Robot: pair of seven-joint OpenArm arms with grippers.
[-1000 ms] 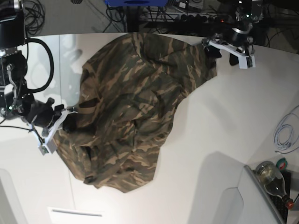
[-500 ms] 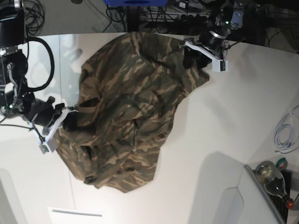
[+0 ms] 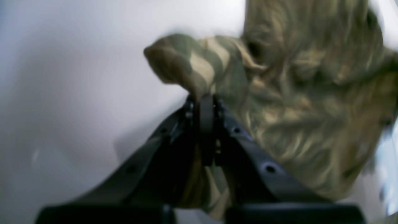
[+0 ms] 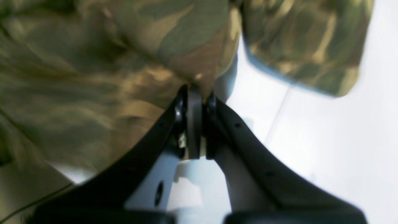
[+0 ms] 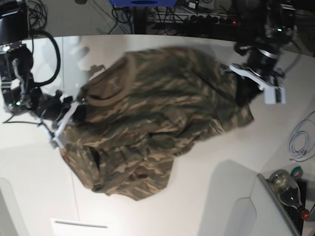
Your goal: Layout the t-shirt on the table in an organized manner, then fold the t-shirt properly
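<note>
Your right gripper [image 5: 74,109] sits at the left of the base view, jaws pressed together on a fold of the t-shirt [image 5: 147,123] near its tan collar. Its wrist view confirms the pinch: fingers [image 4: 194,124] meet with camouflage cloth caught at their tips.

Across the middle you have the t-shirt itself, crumpled and partly stretched between the two arms, its lower part lying bunched on the table [image 5: 206,196].

At the right, your left gripper [image 5: 243,91] is closed on the shirt's far edge; its wrist view shows cloth clamped between the fingertips [image 3: 206,105].

Bottom right corner: a coiled white cable [image 5: 301,140] and a glass bottle [image 5: 288,189].
</note>
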